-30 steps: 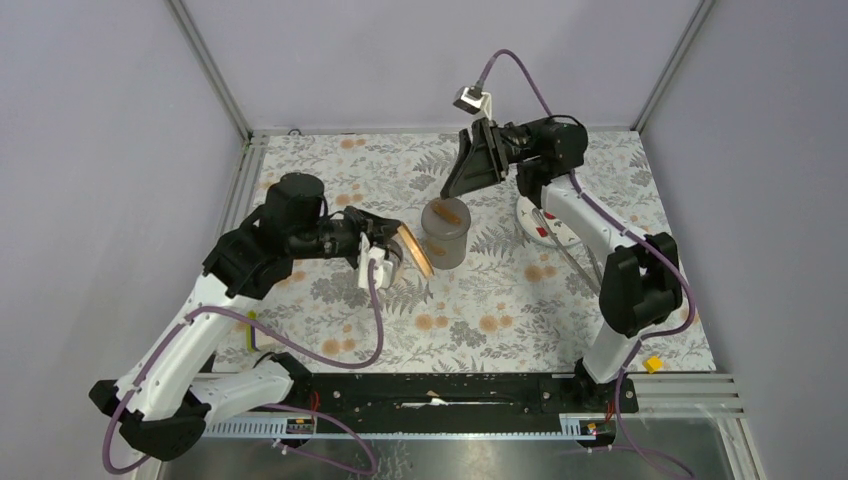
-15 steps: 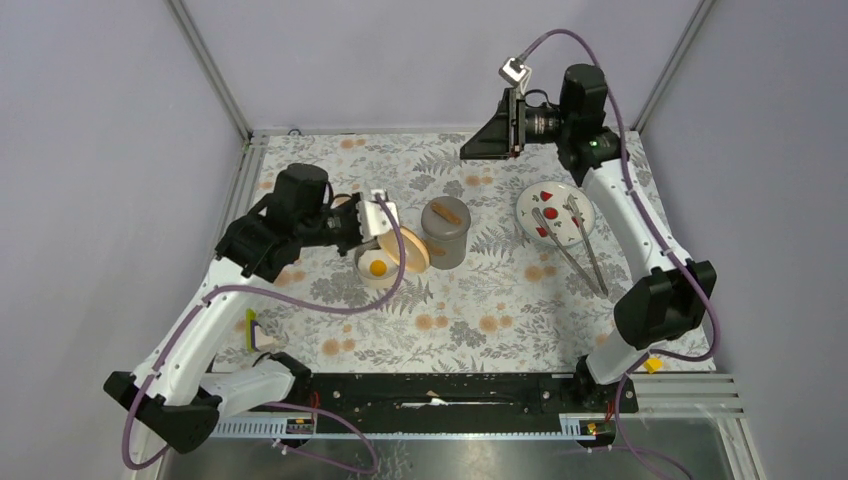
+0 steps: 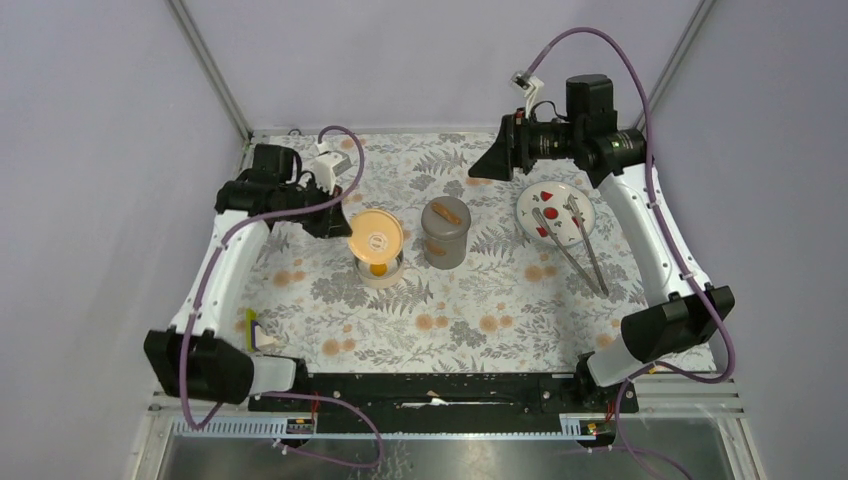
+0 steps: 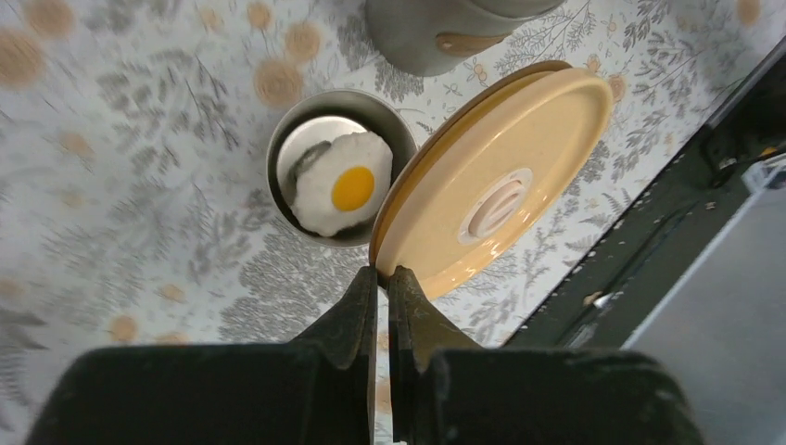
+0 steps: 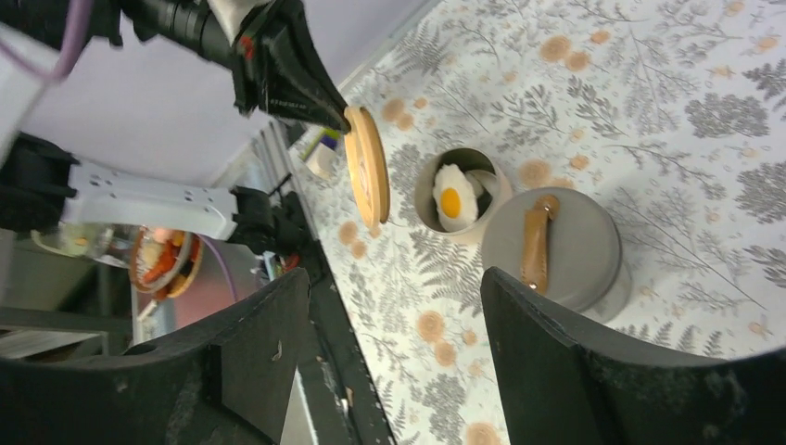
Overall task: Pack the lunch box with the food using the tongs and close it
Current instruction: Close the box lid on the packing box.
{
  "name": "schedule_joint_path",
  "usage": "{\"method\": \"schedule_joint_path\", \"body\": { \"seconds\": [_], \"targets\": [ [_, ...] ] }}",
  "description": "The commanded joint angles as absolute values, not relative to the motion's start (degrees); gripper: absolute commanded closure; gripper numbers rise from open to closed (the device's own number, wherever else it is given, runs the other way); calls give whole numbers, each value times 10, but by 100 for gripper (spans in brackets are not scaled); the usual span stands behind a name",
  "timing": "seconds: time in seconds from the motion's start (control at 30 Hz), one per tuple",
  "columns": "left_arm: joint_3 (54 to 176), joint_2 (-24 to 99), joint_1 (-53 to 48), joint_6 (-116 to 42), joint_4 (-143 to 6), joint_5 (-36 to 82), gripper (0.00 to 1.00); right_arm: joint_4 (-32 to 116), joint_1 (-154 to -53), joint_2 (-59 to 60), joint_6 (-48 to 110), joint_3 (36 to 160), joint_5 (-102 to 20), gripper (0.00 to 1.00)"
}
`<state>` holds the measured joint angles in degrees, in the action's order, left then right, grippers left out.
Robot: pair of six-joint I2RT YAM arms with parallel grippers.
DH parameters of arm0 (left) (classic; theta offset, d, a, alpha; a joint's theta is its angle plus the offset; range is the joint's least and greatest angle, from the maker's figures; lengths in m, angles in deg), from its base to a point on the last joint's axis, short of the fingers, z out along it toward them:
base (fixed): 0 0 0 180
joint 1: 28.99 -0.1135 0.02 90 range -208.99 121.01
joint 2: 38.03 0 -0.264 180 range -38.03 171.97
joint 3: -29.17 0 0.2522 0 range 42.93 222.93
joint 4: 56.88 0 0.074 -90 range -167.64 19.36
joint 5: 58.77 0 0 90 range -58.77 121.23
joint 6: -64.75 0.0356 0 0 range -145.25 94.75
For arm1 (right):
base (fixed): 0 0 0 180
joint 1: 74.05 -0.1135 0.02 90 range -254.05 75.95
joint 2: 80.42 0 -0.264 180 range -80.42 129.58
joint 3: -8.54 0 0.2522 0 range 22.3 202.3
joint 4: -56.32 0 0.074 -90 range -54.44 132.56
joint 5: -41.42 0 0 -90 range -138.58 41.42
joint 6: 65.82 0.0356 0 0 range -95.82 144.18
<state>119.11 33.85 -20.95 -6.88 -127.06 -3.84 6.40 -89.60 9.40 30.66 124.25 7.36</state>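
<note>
Fried egg [image 4: 335,183] lies in the open steel tin [image 4: 274,162], 8 o'clock of grey pot [image 3: 445,232]; left gripper [image 4: 382,278] pinched tight on the rim of the cream lid [image 4: 496,190], tilted beside the tin; tongs [image 3: 596,282] rest across plate [image 3: 562,188], 3 o'clock of pot; right gripper [image 3: 497,160] raised, fingers wide apart, empty.

Grey-fern, orange-flower tablecloth [image 3: 480,295], white egg [image 4: 338,183] with yellow yolk, tan lid [image 4: 496,190], grey canister [image 3: 441,246]

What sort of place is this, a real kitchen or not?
Probably a robot test cell, not a kitchen: plain walls on a metal frame, two arms bolted to a rail, a toy fried egg.
</note>
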Motion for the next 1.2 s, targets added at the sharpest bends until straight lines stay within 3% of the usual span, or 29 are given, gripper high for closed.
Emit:
{"method": "schedule_joint_path", "body": {
  "seconds": [0.0, 0.43, 1.17],
  "targets": [
    [1216, 406, -258, -144, -1334, -111, 100, 27, -914, 52, 214, 1228, 17, 25],
    [1162, 524, -289, -259, -1340, -157, 100, 39, -942, 2, 177, 1149, -22, 24],
    [1159, 622, -307, -340, -1281, -94, 100, 51, -943, -30, 169, 1108, -22, 21]
  ]
}}
